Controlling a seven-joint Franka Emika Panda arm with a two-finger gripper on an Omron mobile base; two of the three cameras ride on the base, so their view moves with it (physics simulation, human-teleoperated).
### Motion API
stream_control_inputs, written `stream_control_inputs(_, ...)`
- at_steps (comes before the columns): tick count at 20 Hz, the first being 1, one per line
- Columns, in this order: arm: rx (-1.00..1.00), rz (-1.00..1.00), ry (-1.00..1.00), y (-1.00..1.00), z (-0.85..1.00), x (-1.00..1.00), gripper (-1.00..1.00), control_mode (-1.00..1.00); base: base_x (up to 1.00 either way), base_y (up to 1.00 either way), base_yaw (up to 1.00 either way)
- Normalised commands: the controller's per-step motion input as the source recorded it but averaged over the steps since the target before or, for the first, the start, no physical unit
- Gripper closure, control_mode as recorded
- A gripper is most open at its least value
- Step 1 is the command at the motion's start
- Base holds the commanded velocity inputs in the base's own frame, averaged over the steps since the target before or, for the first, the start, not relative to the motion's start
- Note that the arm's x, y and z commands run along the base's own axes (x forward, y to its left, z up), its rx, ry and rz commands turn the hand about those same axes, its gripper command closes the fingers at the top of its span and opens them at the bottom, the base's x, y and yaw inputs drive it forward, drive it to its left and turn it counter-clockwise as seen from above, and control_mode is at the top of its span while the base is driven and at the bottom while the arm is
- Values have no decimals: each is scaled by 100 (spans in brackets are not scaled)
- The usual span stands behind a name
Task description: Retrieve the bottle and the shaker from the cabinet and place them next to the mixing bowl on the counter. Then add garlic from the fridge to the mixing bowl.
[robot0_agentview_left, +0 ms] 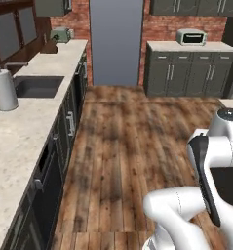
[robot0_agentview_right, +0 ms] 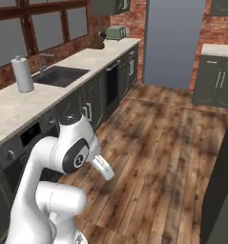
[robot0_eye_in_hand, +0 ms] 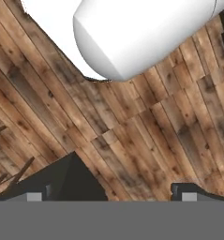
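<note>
My gripper [robot0_eye_in_hand: 111,196] hangs over the wooden plank floor, open, with its two dark fingertips [robot0_eye_in_hand: 34,196] far apart and nothing between them. The beige speckled counter [robot0_agentview_left: 32,122] [robot0_agentview_right: 25,102] runs along the left wall above dark drawers. Dark grey-green wall cabinets [robot0_agentview_left: 52,6] [robot0_agentview_right: 110,5] hang at the top with their doors shut. At the far brick wall stands a tall plain grey slab, seemingly the fridge [robot0_agentview_left: 116,41] [robot0_agentview_right: 175,40]; no handle shows on it. The bottle, the shaker and the mixing bowl are out of view.
On the counter are a white paper-towel roll [robot0_agentview_left: 4,89] [robot0_agentview_right: 23,74], a dark sink [robot0_agentview_left: 37,86] [robot0_agentview_right: 60,75] and a toaster [robot0_agentview_left: 61,34] [robot0_agentview_right: 115,32]. A toaster oven [robot0_agentview_left: 191,36] sits on the far right cabinets. Open floor [robot0_agentview_left: 123,146] lies ahead.
</note>
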Motion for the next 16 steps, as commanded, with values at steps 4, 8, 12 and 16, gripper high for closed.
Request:
stream_control_inputs(4, 0, 0, 0, 0, 0, 0, -100, 100, 29, -17, -38)
stream_control_inputs(8, 0, 0, 0, 0, 0, 0, -100, 100, 25, -26, -31)
stream_control_inputs(12, 0, 0, 0, 0, 0, 0, -100, 100, 17, 0, -39)
stream_control_inputs(16, 0, 0, 0, 0, 0, 0, -100, 100, 68, 29, -32)
